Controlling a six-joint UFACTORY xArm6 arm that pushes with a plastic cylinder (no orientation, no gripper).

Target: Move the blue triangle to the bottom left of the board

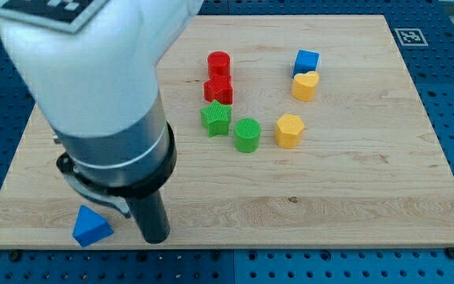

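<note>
The blue triangle (pixel 91 227) lies near the bottom left corner of the wooden board (pixel 353 181). My tip (pixel 155 237) rests on the board just to the right of the triangle, a short gap apart from it. The large white and grey arm body fills the view's upper left and hides the board behind it.
A red cylinder (pixel 218 62) and a red star (pixel 219 89) sit at top centre, above a green star (pixel 216 118) and a green cylinder (pixel 247 134). A yellow hexagon (pixel 288 130), a yellow heart (pixel 305 85) and a blue cube (pixel 307 61) lie to the right.
</note>
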